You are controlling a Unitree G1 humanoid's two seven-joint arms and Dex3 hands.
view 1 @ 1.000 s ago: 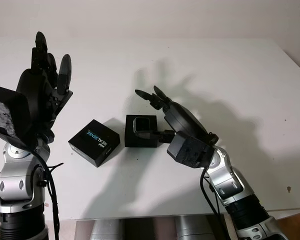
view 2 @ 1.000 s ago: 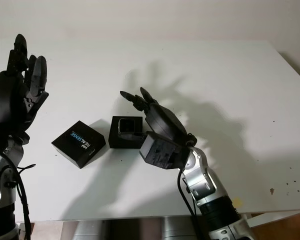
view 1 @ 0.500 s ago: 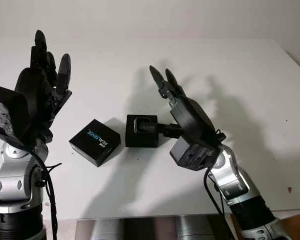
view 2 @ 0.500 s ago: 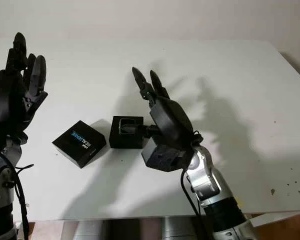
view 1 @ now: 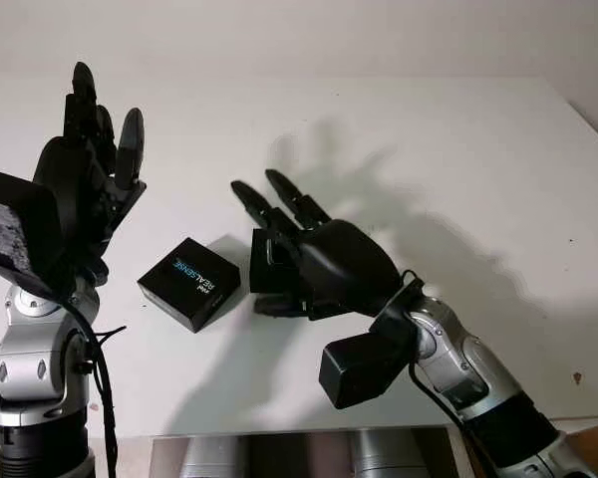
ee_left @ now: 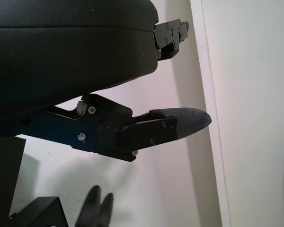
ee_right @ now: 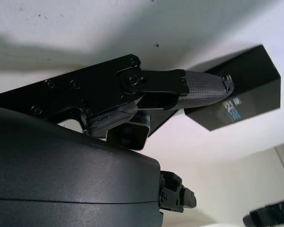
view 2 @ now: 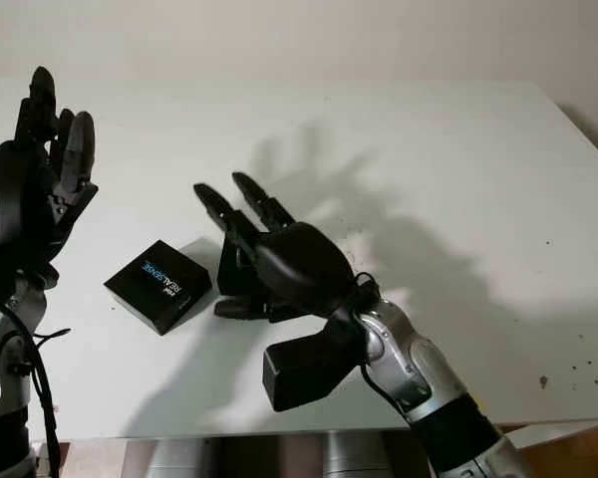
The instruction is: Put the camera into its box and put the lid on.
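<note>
White table (view 1: 498, 169) carries everything. Nearest, the right hand (view 1: 324, 261), fingers extended and gripping nothing, covers the open box (view 1: 262, 261), likely seating the camera (ee_right: 132, 134) inside. The lid (view 1: 189, 283) waits beside; the left hand (view 1: 85, 189) is raised, open.

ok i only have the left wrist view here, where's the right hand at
Observer: The right hand is open, low over the box, covering most of it.
Operator: lid on yet
Observer: No. The lid lies print up on the table, beside the box on the left hand's side.
Operator: and my left hand from outside
Observer: The left hand is open and raised above the table, beyond the lid from the box, holding nothing.
</note>
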